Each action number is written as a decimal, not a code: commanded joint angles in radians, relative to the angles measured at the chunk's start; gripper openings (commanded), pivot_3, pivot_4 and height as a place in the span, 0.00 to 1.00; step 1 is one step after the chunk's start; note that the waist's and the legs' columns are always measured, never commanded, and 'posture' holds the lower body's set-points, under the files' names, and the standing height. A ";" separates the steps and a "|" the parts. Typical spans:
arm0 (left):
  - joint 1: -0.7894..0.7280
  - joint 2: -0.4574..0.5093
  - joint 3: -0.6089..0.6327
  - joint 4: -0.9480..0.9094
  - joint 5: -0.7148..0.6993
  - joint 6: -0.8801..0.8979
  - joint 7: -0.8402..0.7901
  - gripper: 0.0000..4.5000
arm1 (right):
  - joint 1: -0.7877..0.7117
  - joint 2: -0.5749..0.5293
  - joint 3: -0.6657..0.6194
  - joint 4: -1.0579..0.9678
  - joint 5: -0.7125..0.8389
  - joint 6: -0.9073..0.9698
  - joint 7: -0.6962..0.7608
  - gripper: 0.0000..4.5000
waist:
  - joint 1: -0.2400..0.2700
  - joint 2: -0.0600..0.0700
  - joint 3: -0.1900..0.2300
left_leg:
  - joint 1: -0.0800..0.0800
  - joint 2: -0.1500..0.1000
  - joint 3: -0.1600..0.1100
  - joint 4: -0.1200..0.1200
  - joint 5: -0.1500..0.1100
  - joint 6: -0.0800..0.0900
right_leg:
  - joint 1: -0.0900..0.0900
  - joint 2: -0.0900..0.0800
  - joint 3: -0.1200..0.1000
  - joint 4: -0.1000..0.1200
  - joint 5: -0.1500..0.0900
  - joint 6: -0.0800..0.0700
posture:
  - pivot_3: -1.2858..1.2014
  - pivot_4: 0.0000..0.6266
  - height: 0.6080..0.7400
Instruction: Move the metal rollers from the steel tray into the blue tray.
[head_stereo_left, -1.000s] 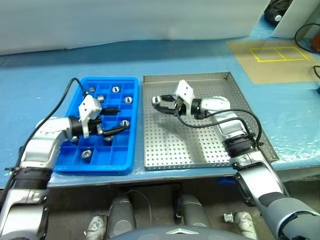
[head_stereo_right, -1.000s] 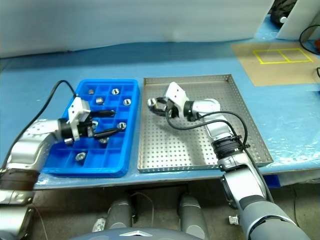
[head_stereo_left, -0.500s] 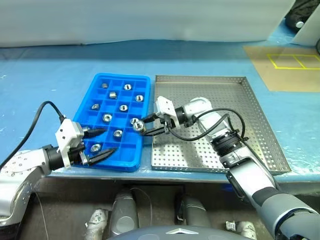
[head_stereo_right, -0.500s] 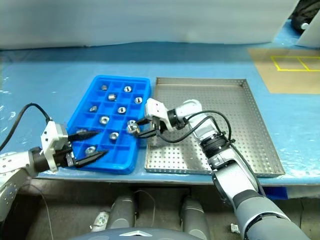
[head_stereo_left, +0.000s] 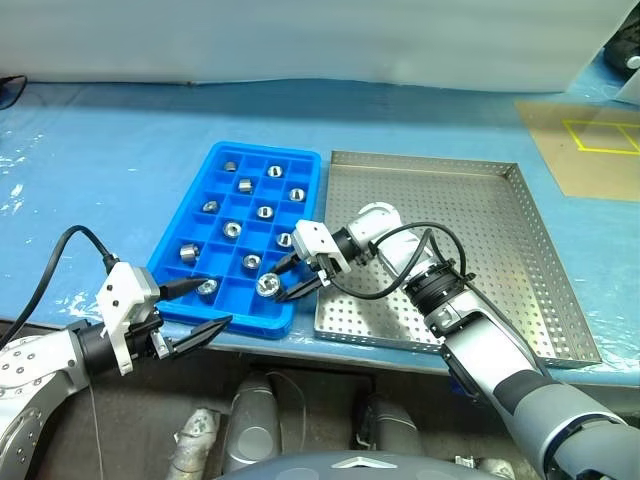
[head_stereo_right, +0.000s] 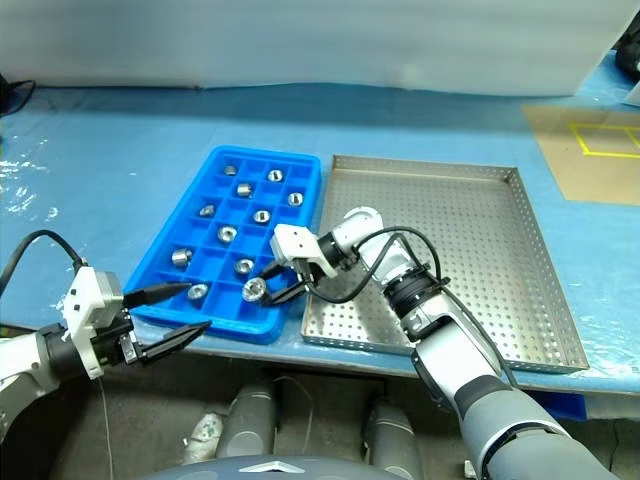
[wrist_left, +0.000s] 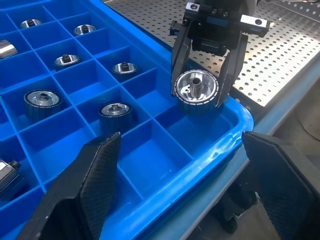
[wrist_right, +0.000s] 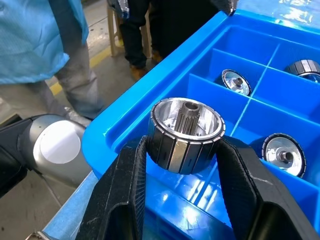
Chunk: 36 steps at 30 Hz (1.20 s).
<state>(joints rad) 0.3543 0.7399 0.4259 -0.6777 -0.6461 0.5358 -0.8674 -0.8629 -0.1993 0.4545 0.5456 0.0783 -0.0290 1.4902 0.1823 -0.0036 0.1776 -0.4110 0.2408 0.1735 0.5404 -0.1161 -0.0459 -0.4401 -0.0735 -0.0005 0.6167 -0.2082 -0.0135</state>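
Your right hand (head_stereo_left: 290, 283) came across from the steel tray (head_stereo_left: 480, 215), clamped on a metal roller (head_stereo_left: 268, 286), and hung over the blue tray (head_stereo_left: 305, 160)'s near corner cell. Left hand (head_stereo_left: 197, 305), wide open, had pulled back. Steel tray looked emptied, so probably the last drop.

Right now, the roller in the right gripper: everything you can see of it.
The roller is a short shiny silver cylinder with a grooved side wall, a recessed face and a toothed centre hub. The right gripper clamps its sides between two black fingers, face tilted upward. It hangs above a near-edge compartment of the blue tray.
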 joint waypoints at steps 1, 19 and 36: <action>-0.025 0.008 -0.006 -0.010 -0.014 -0.010 0.004 0.91 | -0.030 0.011 -0.006 0.015 -0.009 -0.026 -0.001 0.37 | 0.000 0.000 0.000 | 0.000 0.000 0.000 0.000 0.000 0.000 | 0.000 0.000 0.000 0.000 0.000 0.000 | 0.66 0.24 1.00; -0.290 0.042 -0.181 0.188 0.031 -0.049 -0.089 0.91 | 0.024 -0.059 -0.066 -0.090 -0.009 0.070 -0.129 0.81 | -0.009 0.000 0.000 | 0.001 0.000 0.000 0.002 0.000 0.000 | 0.001 0.000 0.000 0.003 0.003 -0.005 | 0.59 0.24 1.00; -0.787 -0.150 -0.500 0.643 0.182 -0.206 -0.251 0.91 | 0.147 -0.209 -0.353 -0.369 0.044 0.338 -0.506 0.81 | -0.096 -0.001 -0.001 | 0.003 -0.001 0.001 0.007 0.003 -0.004 | 0.002 0.000 0.002 0.007 0.005 -0.007 | 0.45 0.24 1.00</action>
<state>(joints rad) -0.4065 0.5981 -0.0625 -0.0582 -0.4795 0.3621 -1.1032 -0.7226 -0.3997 0.1393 0.2353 0.0995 0.2899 1.0226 0.0862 -0.0045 0.1764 -0.4079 0.2396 0.1748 0.5472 -0.1133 -0.0497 -0.4377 -0.0731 0.0025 0.6233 -0.2035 -0.0202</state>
